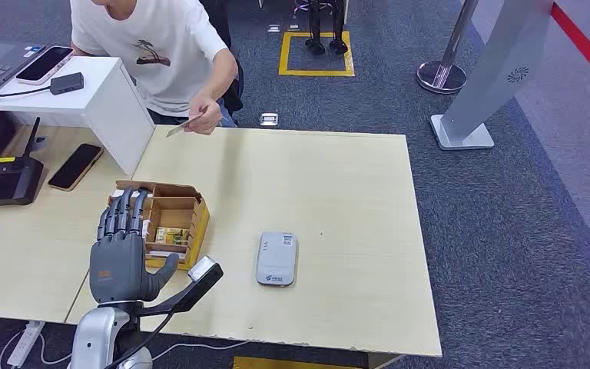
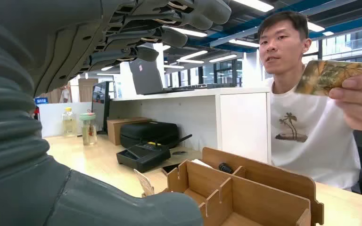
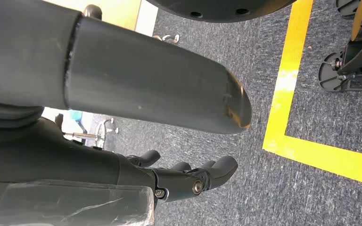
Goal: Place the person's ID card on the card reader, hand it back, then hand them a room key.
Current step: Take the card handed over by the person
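Note:
A person behind the table holds out the ID card (image 1: pixel 187 123) over its far edge; in the left wrist view the card (image 2: pixel 332 74) is pinched in their hand (image 2: pixel 360 101). The white card reader (image 1: pixel 276 259) lies flat on the table, right of the wooden box (image 1: pixel 170 219) that holds room key cards. My left hand (image 1: pixel 123 254) hovers at the box's near left corner, fingers straight and apart, holding nothing. The left wrist view shows its fingers (image 2: pixel 169 33) stretched above the box (image 2: pixel 245 193). My right hand (image 3: pixel 122 94) hangs over the floor, empty, fingers (image 3: pixel 193 176) loosely extended.
A white counter (image 1: pixel 107 100) with a laptop and a phone (image 1: pixel 44 64) stands at the back left. A black phone (image 1: pixel 75 166) and a black terminal (image 1: pixel 4 181) lie on the adjoining table. Bare tabletop (image 1: pixel 338 200) stretches between the card and the reader.

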